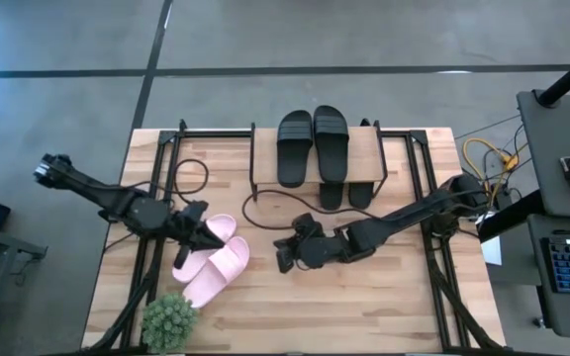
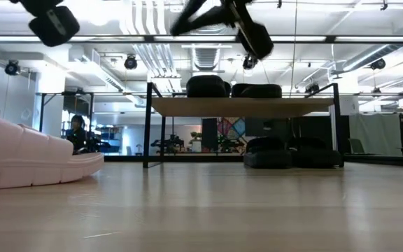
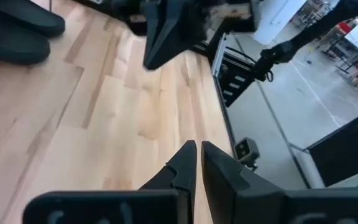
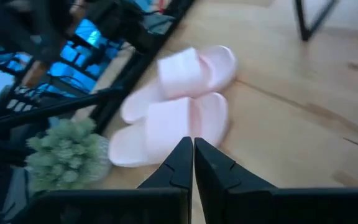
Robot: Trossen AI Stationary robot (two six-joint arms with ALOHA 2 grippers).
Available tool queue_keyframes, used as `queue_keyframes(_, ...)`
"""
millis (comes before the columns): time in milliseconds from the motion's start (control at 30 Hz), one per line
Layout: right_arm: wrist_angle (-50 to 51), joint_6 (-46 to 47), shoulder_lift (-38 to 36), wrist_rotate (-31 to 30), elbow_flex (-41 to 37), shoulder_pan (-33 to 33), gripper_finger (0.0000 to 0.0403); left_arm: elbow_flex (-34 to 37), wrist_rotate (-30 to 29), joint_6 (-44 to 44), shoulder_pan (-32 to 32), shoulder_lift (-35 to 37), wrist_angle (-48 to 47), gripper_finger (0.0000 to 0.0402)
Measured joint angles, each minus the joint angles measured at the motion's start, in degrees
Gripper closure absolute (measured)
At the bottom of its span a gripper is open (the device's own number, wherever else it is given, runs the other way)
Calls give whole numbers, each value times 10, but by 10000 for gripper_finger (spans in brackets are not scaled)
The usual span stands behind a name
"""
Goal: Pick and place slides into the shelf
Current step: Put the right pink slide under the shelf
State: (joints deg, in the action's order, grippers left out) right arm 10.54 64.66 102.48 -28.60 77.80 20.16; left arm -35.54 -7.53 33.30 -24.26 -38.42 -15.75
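Pale plank table, open hall beyond.
Pink slides [image 1: 213, 259] lie at seven o'clock beside a green plant [image 1: 169, 318]; left gripper [image 1: 209, 240] and right gripper [image 1: 283, 255] hover pressed together, empty. At twelve, the shelf [image 1: 382, 158] carries two black slides [image 1: 312, 141]; two more beneath are half hidden.

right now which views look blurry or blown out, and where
Low view: bright ceiling lights glare behind the shelf, darkening the black slides. Right wrist view: pink slides and plant are soft. Left wrist view: the background is smeared.
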Motion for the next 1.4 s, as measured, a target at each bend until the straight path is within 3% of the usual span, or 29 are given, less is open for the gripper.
queue_keyframes(233, 1, -52, 0, 6, 70, 10, 394, -2, 18, 9, -20, 36, -2, 391)
queue_keyframes(467, -1, -51, 0, 129, 114, 19, 394, -2, 98, 39, -24, 40, 3, 391)
queue_keyframes(667, -1, 0, 0, 182, 116, 21, 394, 1, 146, 54, -39, 17, 1, 391)
queue_keyframes(767, -11, 9, 1, 186, 115, 27, 394, 2, 158, 54, -59, 5, 1, 391)
queue_keyframes(1000, -166, -59, 1, 207, 115, 41, 394, 1, 155, 54, -84, -17, 36, 391)
queue_keyframes(1200, -168, -58, 1, 197, 124, 38, 394, -1, 156, 54, -84, -18, 101, 391)
queue_keyframes(1400, -201, -84, 1, 228, 138, 38, 394, -1, 168, 53, -85, 5, 146, 391)
